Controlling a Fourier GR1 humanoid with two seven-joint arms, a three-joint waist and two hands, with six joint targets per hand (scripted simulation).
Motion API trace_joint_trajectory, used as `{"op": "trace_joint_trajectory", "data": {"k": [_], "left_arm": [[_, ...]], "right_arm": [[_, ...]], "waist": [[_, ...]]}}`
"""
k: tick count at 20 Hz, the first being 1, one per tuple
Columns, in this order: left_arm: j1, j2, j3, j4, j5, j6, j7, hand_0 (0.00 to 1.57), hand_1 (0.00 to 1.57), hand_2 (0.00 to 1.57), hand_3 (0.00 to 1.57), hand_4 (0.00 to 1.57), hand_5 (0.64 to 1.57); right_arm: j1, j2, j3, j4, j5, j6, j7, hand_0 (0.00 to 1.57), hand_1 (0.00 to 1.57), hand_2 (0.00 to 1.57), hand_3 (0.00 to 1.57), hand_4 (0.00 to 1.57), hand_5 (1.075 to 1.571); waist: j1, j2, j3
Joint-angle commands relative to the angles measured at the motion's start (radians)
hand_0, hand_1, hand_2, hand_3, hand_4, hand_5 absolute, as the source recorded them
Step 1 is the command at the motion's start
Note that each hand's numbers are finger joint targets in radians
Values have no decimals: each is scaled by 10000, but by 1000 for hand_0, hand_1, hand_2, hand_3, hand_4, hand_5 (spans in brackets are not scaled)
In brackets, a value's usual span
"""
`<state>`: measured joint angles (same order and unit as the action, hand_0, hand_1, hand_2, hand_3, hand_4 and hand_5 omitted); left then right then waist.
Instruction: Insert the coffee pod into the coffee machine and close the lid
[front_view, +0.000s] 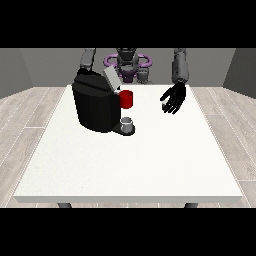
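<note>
While lid (112, 78) stands raised | coffee machine (96, 105) unlabelled | hand at view's right (174, 99) spread, empty | other hand hidden.

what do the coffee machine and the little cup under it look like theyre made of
The coffee machine looks like black plastic with a semi-matte finish: dark, with only faint highlights along its top edges. Its raised lid is pale grey. The small cup is grey and dull, perhaps metal or plastic; the look leaves that open.
</note>
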<state>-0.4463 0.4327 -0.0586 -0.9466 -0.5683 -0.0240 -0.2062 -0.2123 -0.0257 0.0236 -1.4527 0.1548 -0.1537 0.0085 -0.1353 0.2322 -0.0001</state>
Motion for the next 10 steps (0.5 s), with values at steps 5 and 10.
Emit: {"op": "trace_joint_trajectory", "data": {"k": [5,10], "left_arm": [[-660,91,-725,783,-1718,498,-68,817,817,956,799,368,1571],[-839,93,-1179,1314,-2566,60,380,877,877,1003,820,284,1571]], "right_arm": [[-545,-80,-266,1040,-27,71,-353,0,0,0,0,0,1571],[-542,121,-90,1592,69,-59,-504,0,0,0,0,0,1571]], "waist": [[114,129,4],[156,-99,4]]}}
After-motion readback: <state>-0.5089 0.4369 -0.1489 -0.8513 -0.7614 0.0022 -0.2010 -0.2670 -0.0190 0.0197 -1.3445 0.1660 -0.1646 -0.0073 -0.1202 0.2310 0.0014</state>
